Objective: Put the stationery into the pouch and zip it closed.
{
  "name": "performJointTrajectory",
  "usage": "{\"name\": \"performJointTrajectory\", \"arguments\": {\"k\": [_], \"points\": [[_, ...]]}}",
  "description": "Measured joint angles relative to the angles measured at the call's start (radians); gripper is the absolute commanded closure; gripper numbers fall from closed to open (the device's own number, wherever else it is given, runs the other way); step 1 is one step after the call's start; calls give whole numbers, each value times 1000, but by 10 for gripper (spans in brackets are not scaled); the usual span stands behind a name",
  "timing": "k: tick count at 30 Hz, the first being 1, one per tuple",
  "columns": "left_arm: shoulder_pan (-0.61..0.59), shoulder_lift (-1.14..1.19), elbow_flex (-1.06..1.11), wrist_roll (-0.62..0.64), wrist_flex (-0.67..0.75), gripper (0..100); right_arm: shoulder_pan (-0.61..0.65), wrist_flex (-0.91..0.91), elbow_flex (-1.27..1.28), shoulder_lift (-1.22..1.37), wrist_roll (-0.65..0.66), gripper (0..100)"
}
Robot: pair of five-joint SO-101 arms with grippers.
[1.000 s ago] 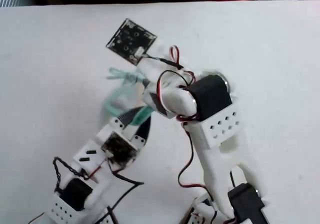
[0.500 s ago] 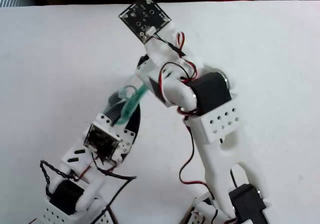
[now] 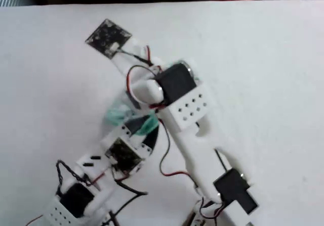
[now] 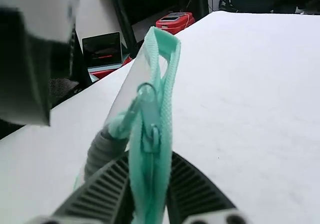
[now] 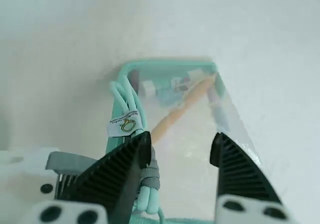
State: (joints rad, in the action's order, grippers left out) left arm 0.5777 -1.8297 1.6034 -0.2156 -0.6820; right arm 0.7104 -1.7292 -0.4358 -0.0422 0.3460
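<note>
My right arm [image 3: 192, 130] slants across the pouch [image 3: 115, 116], hemming in my left tool [image 4: 150, 164] clamped on its edge; the bench [image 3: 263, 59] to the right and beyond leaves passing room.

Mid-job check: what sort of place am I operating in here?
Probably an office or lab workroom: a white table, a dark desk beyond it, an open laptop and red case near that desk.

White table [image 3: 263, 59] w/ teal pouch [image 5: 180, 129]
</note>
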Motion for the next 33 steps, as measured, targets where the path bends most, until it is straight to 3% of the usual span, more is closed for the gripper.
{"name": "performJointTrajectory", "arguments": {"k": [11,20,26,33], "points": [[8,14,69,-48,31,976,-72,11,311,3,147,807],[11,15,80,-48,29,976,-77,14,405,3,265,981],[11,15,80,-48,29,976,-77,14,359,5,272,979],[5,0,77,-48,32,976,-78,2,106,-2,135,979]]}}
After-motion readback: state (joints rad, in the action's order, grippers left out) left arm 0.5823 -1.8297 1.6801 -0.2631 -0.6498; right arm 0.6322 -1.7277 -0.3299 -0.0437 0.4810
